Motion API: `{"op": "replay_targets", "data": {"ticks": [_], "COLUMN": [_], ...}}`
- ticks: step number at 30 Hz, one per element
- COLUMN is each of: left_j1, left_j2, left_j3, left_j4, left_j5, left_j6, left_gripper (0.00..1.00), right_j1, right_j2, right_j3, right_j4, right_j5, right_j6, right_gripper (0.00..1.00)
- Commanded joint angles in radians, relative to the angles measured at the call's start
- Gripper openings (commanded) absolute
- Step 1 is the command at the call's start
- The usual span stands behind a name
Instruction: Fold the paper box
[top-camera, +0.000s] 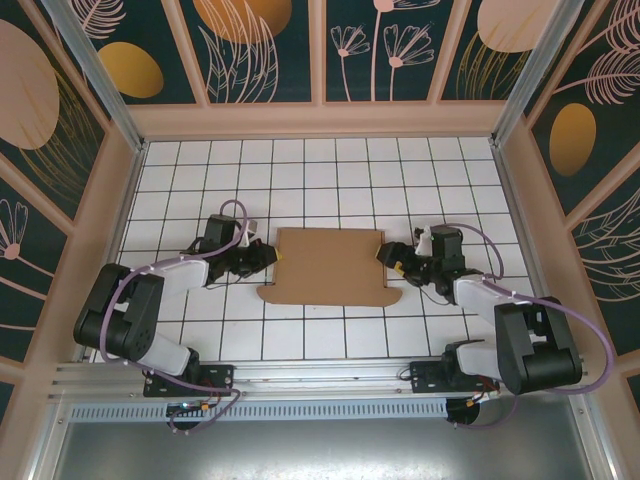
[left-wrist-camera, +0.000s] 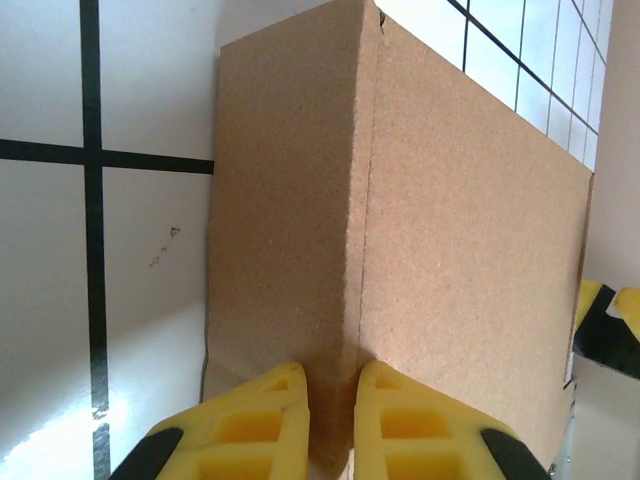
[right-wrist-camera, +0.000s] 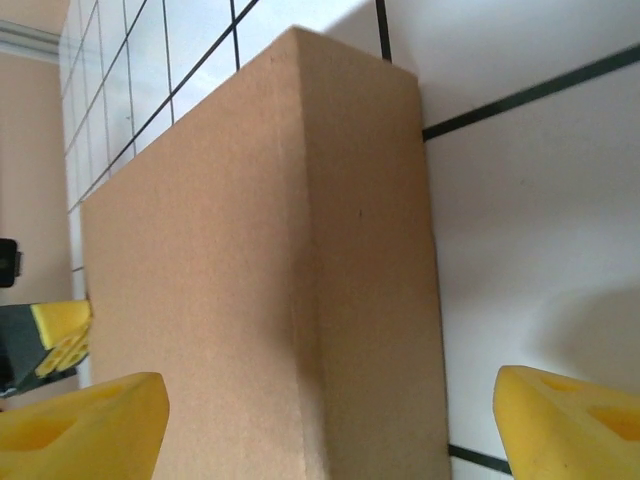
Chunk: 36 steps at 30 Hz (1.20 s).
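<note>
The paper box is a plain brown cardboard piece lying in the middle of the white gridded table, with small tabs at its near corners. My left gripper is at its left edge. In the left wrist view its yellow fingers stand close together, shut on a raised fold of the paper box. My right gripper is at the right edge, open. In the right wrist view its fingertips stand wide apart on either side of the upturned side of the paper box, not touching it.
The gridded table is bounded by dark patterned walls in pale frames at left, right and back. Bare tiles lie behind and in front of the cardboard. Both arm bases sit at the near rail.
</note>
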Motion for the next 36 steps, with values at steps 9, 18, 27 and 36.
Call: {"op": "replay_targets", "data": {"ticks": [9,18,27,36], "left_j1": [0.077,0.117,0.117,0.116], "left_j2": [0.107,0.124,0.139,-0.118], "left_j3": [-0.057,-0.053,-0.024,0.188], "left_j4": [-0.032,-0.029,-0.052,-0.394], "left_j5": [0.121,0.154,0.144,-0.175], "left_j6": [-0.013,-0.011,0.014,0.136], "left_gripper": [0.0,0.0,0.0,0.22], "right_j1": [-0.013,0.0,0.067,0.07], "right_j2": [0.047,0.087,0.116,0.031], "right_j3": [-0.028,-0.019,-0.066,-0.061], "right_j4": [0.111,0.102,0.511,0.387], "right_j5": [-0.127,-0.162,-0.329,-0.196], "right_j6": [0.08,0.075,0.327,0.286], "right_gripper": [0.89,0.9,0.81,0.52]}}
